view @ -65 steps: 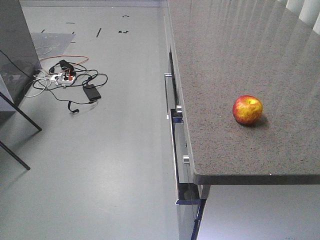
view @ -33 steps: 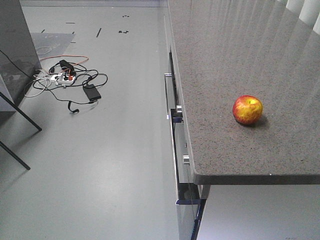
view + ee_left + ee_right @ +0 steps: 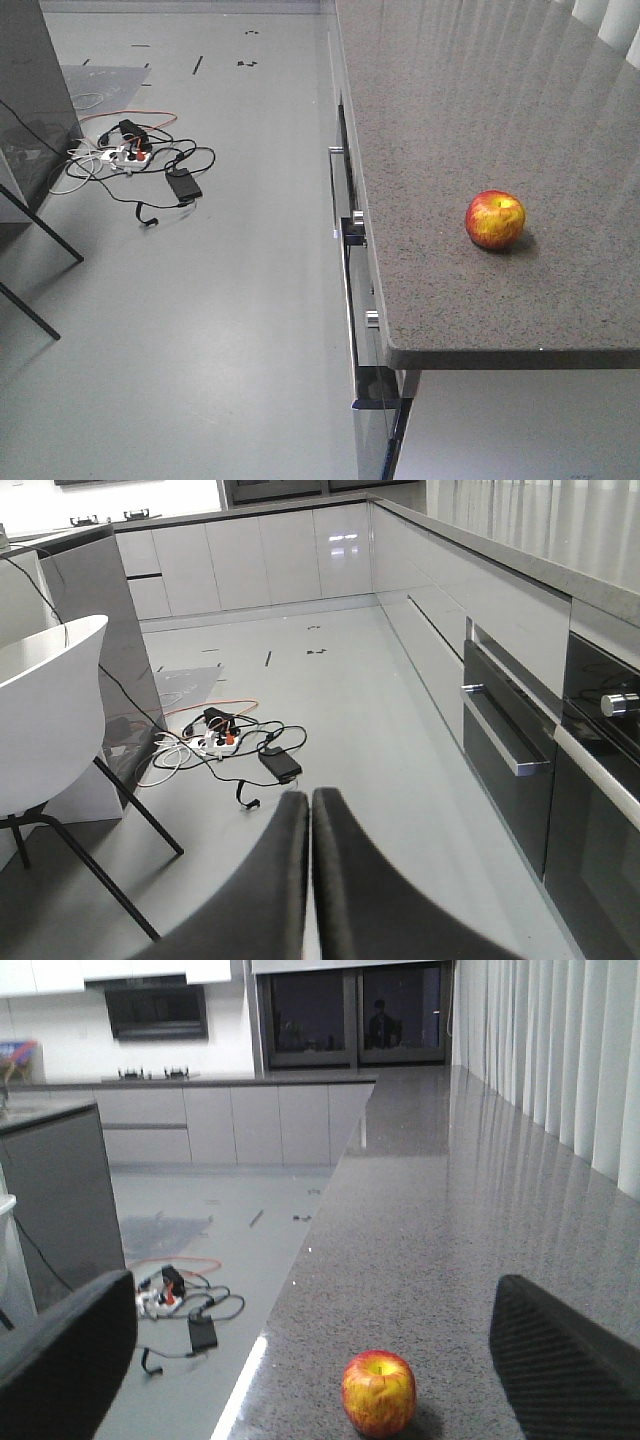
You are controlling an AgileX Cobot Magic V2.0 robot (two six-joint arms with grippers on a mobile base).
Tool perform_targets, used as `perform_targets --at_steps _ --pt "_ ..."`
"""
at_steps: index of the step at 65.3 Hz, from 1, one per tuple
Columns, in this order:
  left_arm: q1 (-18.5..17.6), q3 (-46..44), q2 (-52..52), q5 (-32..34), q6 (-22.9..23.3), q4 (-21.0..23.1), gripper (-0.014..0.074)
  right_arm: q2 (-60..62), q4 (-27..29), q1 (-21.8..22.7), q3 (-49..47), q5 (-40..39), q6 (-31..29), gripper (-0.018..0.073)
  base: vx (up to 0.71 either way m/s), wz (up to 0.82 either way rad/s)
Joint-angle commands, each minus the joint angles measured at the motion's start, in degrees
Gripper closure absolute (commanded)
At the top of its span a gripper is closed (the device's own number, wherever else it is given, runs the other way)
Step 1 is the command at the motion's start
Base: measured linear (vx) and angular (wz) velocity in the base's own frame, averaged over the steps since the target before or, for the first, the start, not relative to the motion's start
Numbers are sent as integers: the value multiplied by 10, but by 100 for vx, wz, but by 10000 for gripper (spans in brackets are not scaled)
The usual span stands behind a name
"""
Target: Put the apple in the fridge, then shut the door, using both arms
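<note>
1st step, pickup, with right gripper (image 3: pixel 315 1300) spread before lower-centre apple (image 3: pixel 379 1392), left gripper (image 3: pixel 308 805) pinched together; next: advance, clamp.

We see the apple (image 3: pixel 495 219) sitting upright on the speckled grey counter (image 3: pixel 470 110), toward its near end and well in from the left edge. It is red with yellow-orange patches, stem dimple up. The tall grey-silver slab at far left may be the fridge (image 3: pixel 30 80); we cannot tell.
</note>
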State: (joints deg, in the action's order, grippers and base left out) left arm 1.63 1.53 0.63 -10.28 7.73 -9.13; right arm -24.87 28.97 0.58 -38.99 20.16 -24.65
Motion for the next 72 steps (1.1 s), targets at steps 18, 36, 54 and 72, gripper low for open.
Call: perform_targets --at_steps 18,36,54,72 --pt "-1 9 10 38 1 1 604 -282 8 -1 -199 58 -80 -132 0 0" --pt "-1 9 10 38 1 1 604 -514 8 -1 -315 67 -88 -115 0 0" --pt "-1 9 10 38 1 1 604 -675 8 -1 -423 87 -77 -103 0 0" --pt "-1 9 10 38 1 1 604 -739 2 0 -438 60 -75 -83 0 0"
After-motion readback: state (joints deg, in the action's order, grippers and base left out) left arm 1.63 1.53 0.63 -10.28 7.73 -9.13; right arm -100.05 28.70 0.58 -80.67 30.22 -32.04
